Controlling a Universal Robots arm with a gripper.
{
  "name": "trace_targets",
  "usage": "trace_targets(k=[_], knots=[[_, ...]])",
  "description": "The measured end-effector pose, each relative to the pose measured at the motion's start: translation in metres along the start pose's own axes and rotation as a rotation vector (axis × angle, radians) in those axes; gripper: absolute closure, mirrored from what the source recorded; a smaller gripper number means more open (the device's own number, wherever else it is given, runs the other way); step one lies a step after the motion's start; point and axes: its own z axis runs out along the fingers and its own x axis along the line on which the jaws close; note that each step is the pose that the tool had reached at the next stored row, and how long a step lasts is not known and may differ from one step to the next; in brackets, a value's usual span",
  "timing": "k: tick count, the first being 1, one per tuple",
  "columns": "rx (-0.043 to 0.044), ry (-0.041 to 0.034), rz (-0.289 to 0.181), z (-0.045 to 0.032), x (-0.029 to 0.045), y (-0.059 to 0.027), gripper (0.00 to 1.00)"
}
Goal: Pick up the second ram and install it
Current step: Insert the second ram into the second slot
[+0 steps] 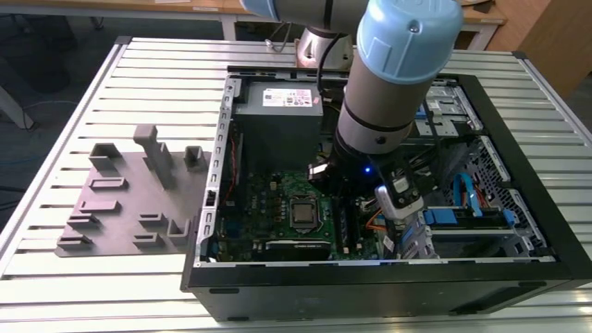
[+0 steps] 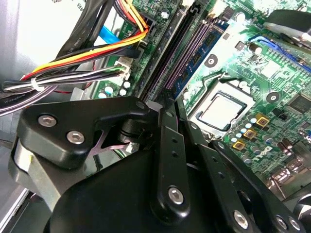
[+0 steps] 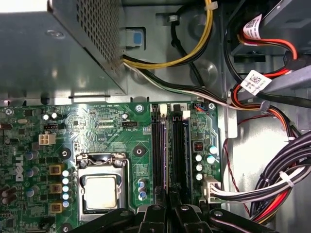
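My gripper (image 3: 169, 206) hangs inside the open computer case (image 1: 518, 270), right over the memory slots (image 3: 156, 150) beside the processor socket (image 3: 101, 187). Its black fingers (image 2: 165, 131) stand close together on a thin dark strip set on edge, the second ram (image 3: 168, 155). In the second wrist view that ram (image 2: 188, 58) runs out from the gripper (image 2: 171, 109) along the slots, with its lower edge at a slot. Whether it is fully seated cannot be told. In the exterior view the gripper covers only the far end of the slots.
Cable bundles (image 3: 272, 189) crowd the side of the slots away from the processor. The power supply box (image 1: 277, 111) sits at the case's far end. A grey parts holder (image 1: 129, 201) lies on the slatted table at the exterior view's left.
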Motion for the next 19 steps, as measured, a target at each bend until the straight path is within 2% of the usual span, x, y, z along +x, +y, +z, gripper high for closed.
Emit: trace_targets(k=[10, 19], knots=[[0.0004, 0.0000, 0.000, 0.0038, 0.0000, 0.0004, 0.89], [0.0003, 0.0001, -0.001, 0.0060, 0.0002, 0.0043, 0.89]])
